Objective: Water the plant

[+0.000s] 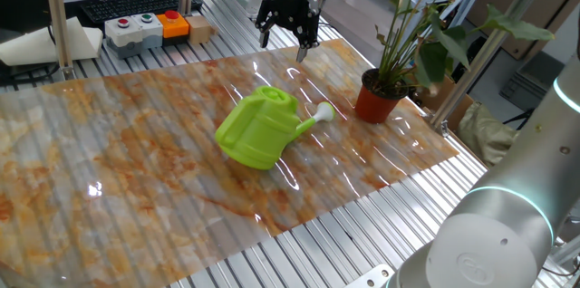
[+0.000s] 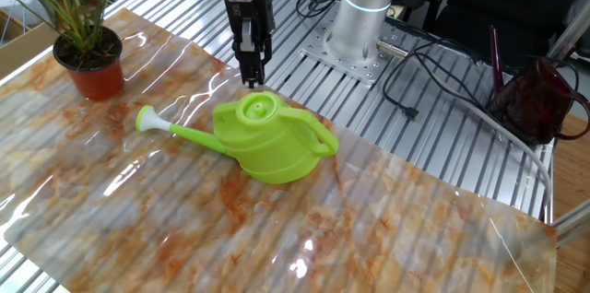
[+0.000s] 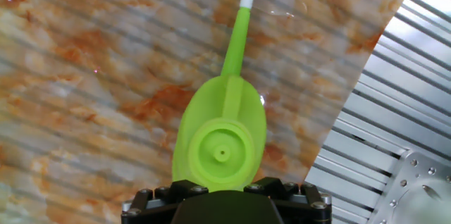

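Observation:
The plant [image 1: 412, 25] has long thin stems and dark-green leaves and stands in a terracotta-red pot [image 1: 378, 98] at the right edge of the marbled sheet. Its pot [image 2: 91, 72] sits at the far left in the other fixed view. A lime-green watering can [image 1: 258, 128] stands upright mid-sheet, its spout [image 1: 324, 113] pointing toward the pot. My gripper [image 1: 286, 45] hovers above and behind the can [image 2: 267, 136], open and empty. It [image 2: 251, 74] hangs well above the can's lid. In the hand view the can [image 3: 222, 139] lies straight below, spout [image 3: 243, 13] leading away.
The marbled sheet [image 1: 136, 143] covers a slatted aluminium table [image 1: 344, 243]. A button box [image 1: 145, 27] and a keyboard [image 1: 127, 4] lie at the back. The robot base [image 2: 359, 17], cables [image 2: 433, 63] and a dark red watering can are off the sheet.

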### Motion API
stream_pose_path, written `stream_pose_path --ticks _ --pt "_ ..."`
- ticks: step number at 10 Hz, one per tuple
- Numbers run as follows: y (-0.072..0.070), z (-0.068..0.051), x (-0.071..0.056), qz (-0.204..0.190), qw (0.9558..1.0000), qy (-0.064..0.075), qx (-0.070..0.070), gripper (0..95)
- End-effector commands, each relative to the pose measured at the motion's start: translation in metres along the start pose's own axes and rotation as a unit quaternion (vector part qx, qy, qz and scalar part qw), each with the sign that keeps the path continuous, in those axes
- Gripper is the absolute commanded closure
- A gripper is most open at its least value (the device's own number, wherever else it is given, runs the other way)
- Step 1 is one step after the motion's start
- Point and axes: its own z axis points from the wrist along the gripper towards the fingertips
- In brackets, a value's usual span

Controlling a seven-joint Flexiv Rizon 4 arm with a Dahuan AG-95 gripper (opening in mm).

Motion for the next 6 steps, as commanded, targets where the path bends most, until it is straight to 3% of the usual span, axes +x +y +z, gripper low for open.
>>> stream_pose_path --ticks 1,6 --pt "0.0004 0.0001 -0.0002 0.001 1.0 -0.008 0.003 19.0" --pt "0.0004 0.0001 -0.0002 0.011 0.9999 0.003 0.0 19.0"
